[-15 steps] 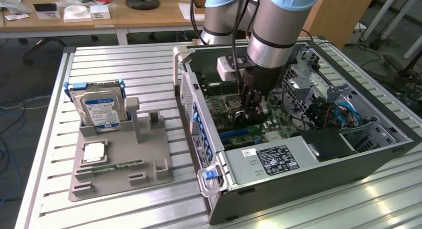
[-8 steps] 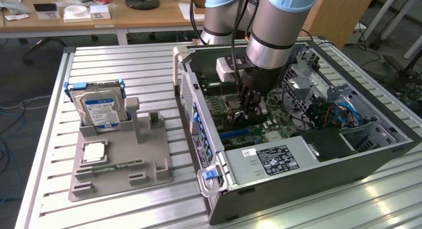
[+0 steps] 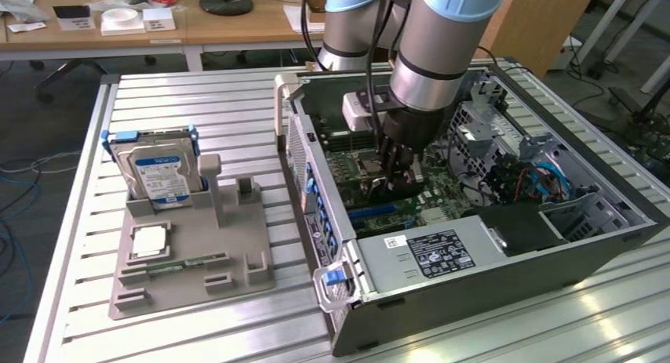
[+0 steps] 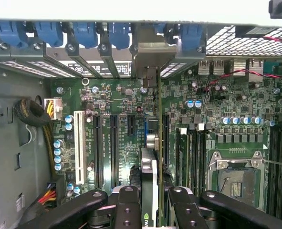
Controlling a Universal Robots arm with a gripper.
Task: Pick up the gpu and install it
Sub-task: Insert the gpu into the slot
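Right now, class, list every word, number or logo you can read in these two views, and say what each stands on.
Nothing can be quoted with certainty.
Hard drive label: print too small to read.
Black label: white print, too small to read.
White sticker beside it: too small to read.
Motherboard print: blurred.
Gpu: no readable print.
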